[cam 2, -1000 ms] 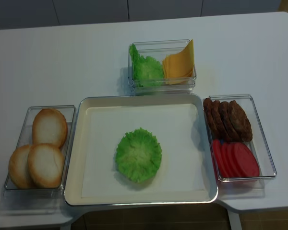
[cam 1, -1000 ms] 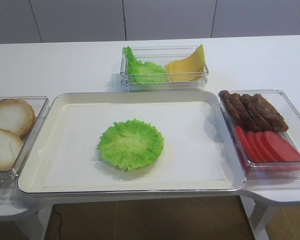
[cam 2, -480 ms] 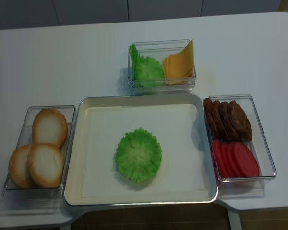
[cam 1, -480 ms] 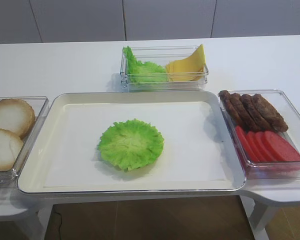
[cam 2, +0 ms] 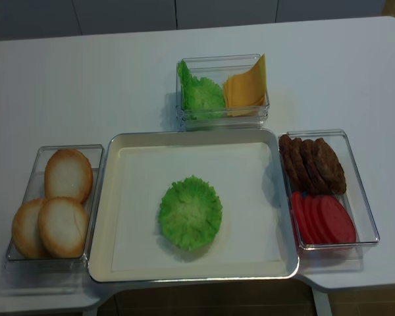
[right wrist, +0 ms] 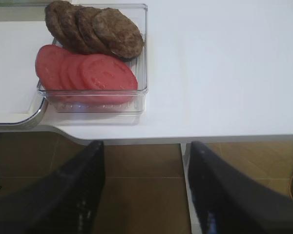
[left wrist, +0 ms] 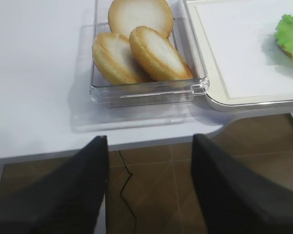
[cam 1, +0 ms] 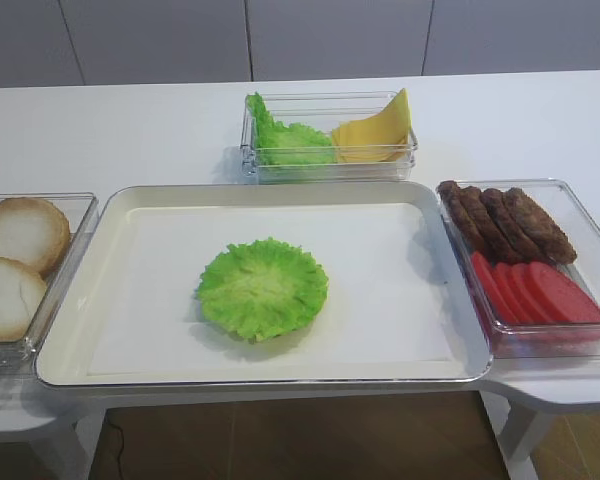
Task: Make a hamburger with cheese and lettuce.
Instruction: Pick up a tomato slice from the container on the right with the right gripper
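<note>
Lettuce (cam 1: 263,288) on started burger at tray (cam 1: 115,215) ctr, white table (cam 1: 130,130), brown floor, both tools apart, empty

You find nothing to read here: no label, brand, number or sign shows on the tray (cam 2: 105,217), the clear boxes (cam 2: 355,171), the toy food or the bench (cam 2: 85,85).

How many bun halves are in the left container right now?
3, all in the clear container: one at the back, two overlapping in front. Nothing seems hidden beneath.
</note>
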Available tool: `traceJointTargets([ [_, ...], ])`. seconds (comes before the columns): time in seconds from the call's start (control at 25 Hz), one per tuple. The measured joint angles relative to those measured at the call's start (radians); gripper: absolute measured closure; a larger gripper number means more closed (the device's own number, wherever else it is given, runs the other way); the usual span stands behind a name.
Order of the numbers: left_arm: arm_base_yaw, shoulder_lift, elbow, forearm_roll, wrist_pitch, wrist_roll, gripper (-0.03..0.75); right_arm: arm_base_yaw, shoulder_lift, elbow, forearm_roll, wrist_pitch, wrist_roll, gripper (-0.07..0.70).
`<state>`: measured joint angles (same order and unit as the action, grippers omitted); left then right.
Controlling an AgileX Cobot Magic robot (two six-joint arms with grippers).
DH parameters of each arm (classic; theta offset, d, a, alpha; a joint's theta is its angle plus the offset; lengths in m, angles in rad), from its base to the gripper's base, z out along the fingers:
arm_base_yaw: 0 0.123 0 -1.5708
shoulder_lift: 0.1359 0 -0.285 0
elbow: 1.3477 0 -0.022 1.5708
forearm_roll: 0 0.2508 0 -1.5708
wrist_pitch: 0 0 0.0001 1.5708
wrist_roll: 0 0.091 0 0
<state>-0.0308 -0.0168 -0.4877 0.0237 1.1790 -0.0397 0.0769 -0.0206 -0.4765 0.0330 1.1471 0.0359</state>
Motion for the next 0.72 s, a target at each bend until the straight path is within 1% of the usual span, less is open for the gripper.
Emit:
traceJointTargets([
  [0.56,0.000,0.000,0.000,0.000,0.000,0.000,0.314,0.000,0.000,0.000,0.000,0.000,0.000,0.204],
  [0.72,0.000,0.000,0.000,0.000,0.000,0.000,0.314,0.000,0.000,-0.013,0.000,-0.026,0.043,0.205],
])
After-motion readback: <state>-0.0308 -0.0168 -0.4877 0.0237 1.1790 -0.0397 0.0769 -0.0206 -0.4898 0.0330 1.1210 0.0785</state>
